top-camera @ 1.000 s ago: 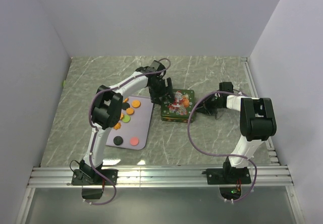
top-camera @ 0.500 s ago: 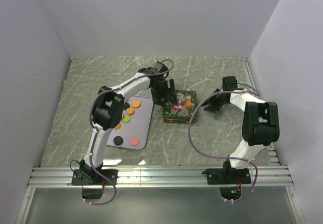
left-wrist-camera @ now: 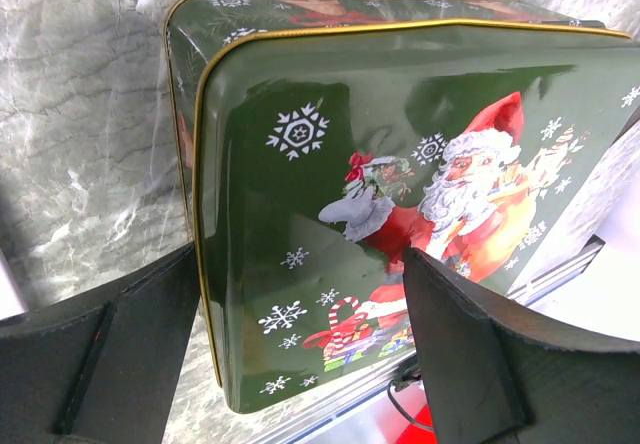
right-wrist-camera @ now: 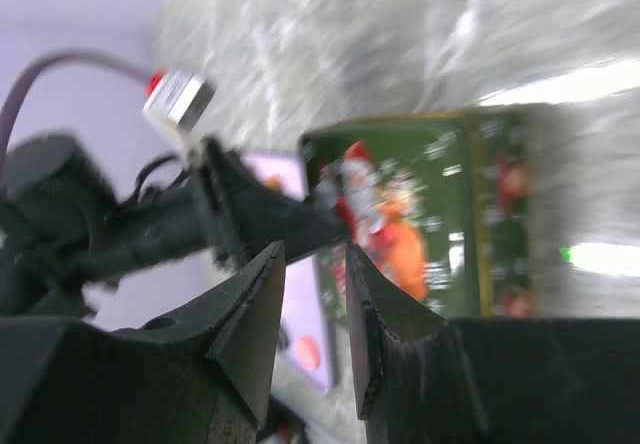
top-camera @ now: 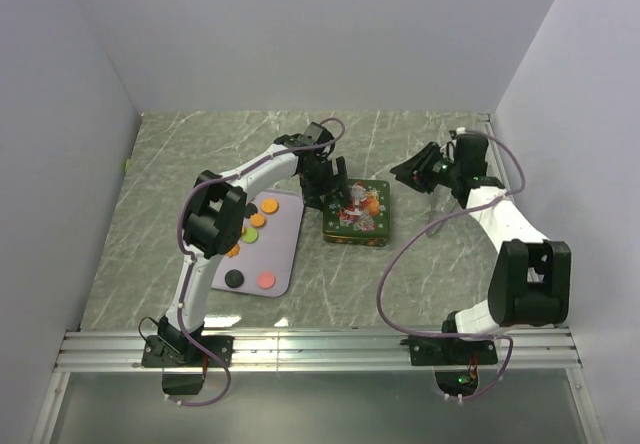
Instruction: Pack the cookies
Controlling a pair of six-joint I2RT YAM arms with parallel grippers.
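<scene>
Getting the lid [left-wrist-camera: 400, 144] off the tin [top-camera: 357, 214] looks like the step in hand, judging by where things lie: the cookies [top-camera: 257, 220] sit on the pale tray [top-camera: 285, 254] just left of the tin, and none shows inside it.

The left gripper [left-wrist-camera: 300, 259] stands wide over the far left corner of the lid. One finger is against the lid's left edge and the other lies across its printed face. Whether that amounts to a real hold I cannot tell. The lid sits square on the tin, with a strip of the tin's side wall showing past it at the top and left.

To do this well:
- Bring the lid straight up, so that its rim does not catch and drag the base across the table [top-camera: 200, 154].
- Keep the lid level, since a smooth, glossy lid may slip from a one-sided contact.
- Set it down clear of both the tray and the open tin.

The right gripper [right-wrist-camera: 315, 254] hangs in the air to the right of the tin, well apart from it. Its fingers are nearly together, with only a narrow gap and nothing in it. If the base starts to travel, that arm could come in and steady it.

Count from the top view:
- one tin with one lid
- one tray
- two arms
- cookies in sight: four or five orange, one green, two black, one pink

The left arm covers part of the tray, so more cookies may lie under it
</scene>
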